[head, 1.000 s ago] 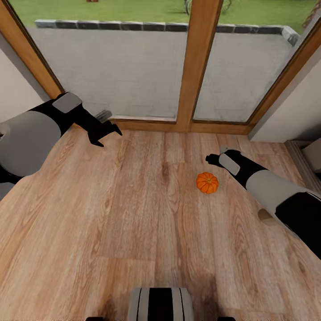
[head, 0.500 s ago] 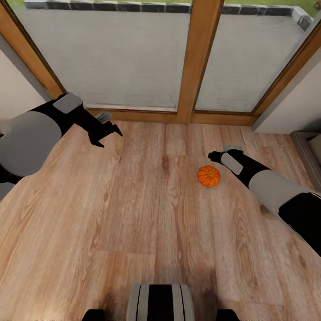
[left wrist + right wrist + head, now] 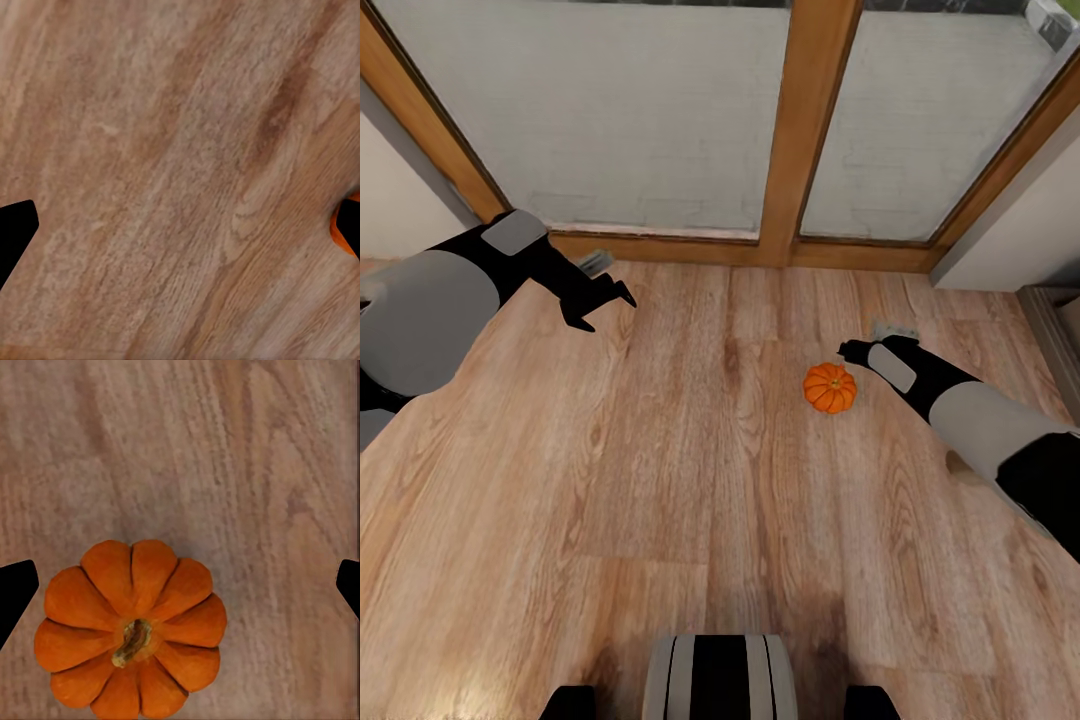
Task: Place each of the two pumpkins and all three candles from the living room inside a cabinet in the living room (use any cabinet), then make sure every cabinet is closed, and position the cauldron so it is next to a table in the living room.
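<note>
Right end effector point(image 3: 852, 350) spread open, pumpkin point(image 3: 830, 388) just beside, on floor point(image 3: 690, 450)

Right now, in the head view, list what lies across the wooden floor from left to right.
Black left gripper → small round orange pumpkin → black right gripper, close beside the pumpkin, then the right arm's grey forearm.

The right gripper point(image 3: 850, 351) sits just beside the pumpkin point(image 3: 830, 388) toward the window frame point(image 3: 800, 140), and its arm hides its fingers. In the right wrist view the pumpkin point(image 3: 133, 630) is cut off at the frame edge, and only 2 dark fingertips point(image 3: 15, 589) show. In the left wrist view, 1 orange sliver point(image 3: 339, 232) peeks behind a fingertip point(image 3: 350, 223).
</note>
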You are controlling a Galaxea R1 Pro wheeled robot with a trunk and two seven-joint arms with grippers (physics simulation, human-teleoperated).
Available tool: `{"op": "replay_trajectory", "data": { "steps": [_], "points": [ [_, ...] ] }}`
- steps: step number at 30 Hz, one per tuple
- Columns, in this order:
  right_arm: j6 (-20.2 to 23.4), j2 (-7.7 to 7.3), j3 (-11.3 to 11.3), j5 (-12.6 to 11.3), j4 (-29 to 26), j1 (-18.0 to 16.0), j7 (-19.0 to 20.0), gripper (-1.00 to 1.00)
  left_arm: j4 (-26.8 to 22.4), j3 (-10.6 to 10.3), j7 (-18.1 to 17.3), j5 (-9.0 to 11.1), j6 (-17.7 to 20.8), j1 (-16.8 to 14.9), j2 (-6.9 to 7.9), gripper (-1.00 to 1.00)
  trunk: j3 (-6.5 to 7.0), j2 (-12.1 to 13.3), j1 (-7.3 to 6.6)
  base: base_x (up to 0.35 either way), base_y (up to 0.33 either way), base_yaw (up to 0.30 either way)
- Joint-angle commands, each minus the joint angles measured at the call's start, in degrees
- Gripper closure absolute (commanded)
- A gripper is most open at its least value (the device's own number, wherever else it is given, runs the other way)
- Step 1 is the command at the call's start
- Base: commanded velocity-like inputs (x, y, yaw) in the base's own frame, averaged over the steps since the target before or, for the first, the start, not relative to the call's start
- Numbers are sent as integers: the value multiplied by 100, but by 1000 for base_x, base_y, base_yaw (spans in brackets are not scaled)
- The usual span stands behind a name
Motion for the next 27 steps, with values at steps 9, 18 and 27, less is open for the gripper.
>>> {"op": "replay_trajectory", "data": {
  "steps": [9,18,27],
  "points": [
    [33,29,59,-62,-2,12,210,-100,4,47,58,19,15,4,-4,-100,-70,-5,7,0,0,0],
    [58,31,57,-61,4,64,679,-100,5,47,58,19,15,6,2,-100,-70,-5,7,0,0,0],
    [39,31,54,-61,6,172,690,-100,5,47,58,19,13,7,-1,-100,-159,-11,17,0,0,0]
  ]
}}
